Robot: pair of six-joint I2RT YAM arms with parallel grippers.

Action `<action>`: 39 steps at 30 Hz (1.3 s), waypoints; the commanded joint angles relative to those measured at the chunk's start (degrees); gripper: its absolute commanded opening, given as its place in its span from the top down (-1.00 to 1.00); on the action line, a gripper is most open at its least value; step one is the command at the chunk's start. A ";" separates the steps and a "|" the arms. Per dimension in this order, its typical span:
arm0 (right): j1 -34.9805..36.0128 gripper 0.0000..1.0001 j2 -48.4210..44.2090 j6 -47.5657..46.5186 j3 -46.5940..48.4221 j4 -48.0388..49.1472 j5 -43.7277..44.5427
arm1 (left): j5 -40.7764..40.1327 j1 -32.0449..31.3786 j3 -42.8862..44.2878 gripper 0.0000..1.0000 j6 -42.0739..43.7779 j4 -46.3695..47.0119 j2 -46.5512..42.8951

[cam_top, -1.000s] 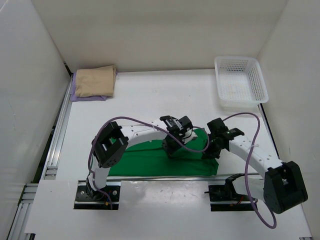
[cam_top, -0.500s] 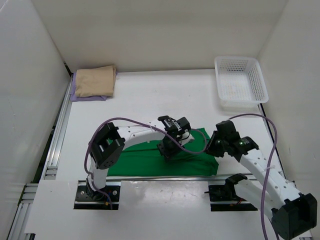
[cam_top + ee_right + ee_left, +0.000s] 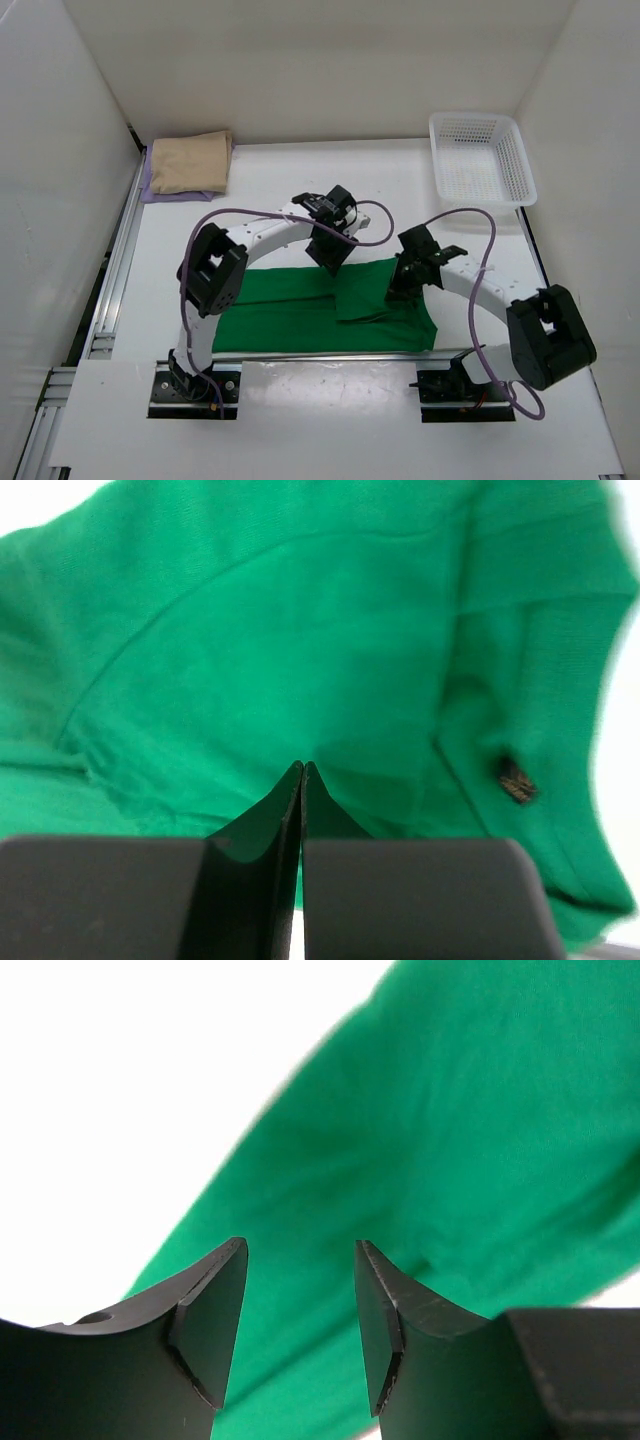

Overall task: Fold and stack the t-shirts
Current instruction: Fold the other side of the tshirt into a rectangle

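The bright green t-shirt (image 3: 290, 315) lies spread flat near the arm bases, with a small flap folded over near its middle (image 3: 362, 300). My left gripper (image 3: 330, 260) hovers over the shirt's far edge; in the left wrist view (image 3: 300, 1260) its jaws stand open with nothing between them, the green cloth (image 3: 450, 1140) below. My right gripper (image 3: 399, 288) is over the shirt's right part; in the right wrist view (image 3: 302, 770) it is shut and empty above green cloth (image 3: 300, 630). The folded tan t-shirt (image 3: 190, 160) lies on the lavender t-shirt (image 3: 150, 190) at the far left.
A white mesh basket (image 3: 482, 165) stands at the far right. White walls close in the table on three sides. A metal rail (image 3: 115, 270) runs along the left edge. Purple cables loop over both arms.
My left gripper has moved from the shirt's middle back to its far edge. My right gripper swung out to the right edge, then came back left over the shirt. A small flap now lies folded mid-shirt.
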 commanded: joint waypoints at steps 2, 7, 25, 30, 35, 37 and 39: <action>1.88 1.00 -5.77 1.48 -6.61 5.08 -3.14 | 2.69 -1.33 3.59 -0.16 0.05 1.98 4.10; 3.82 1.00 -11.67 3.95 -14.62 6.41 -2.89 | 1.64 -0.80 1.50 -0.16 0.05 1.98 5.96; 14.46 1.00 -28.64 6.32 -21.38 -4.84 6.79 | -1.09 -0.80 0.60 -0.21 0.05 1.98 7.10; 14.99 1.00 -28.64 7.82 -20.61 -8.78 10.29 | -1.09 -0.80 3.05 -0.21 0.05 0.32 6.49; 14.29 1.00 -27.59 6.24 -8.76 -17.66 17.93 | 1.63 -0.80 8.33 -0.44 0.05 -4.08 -0.18; 12.46 1.00 -23.93 4.84 -1.46 -17.67 19.26 | 1.63 0.69 8.86 -0.53 0.05 -5.32 -5.36; 9.38 1.00 -16.31 2.46 2.67 -17.67 19.26 | -1.87 3.49 5.89 -0.60 0.05 -5.32 -10.97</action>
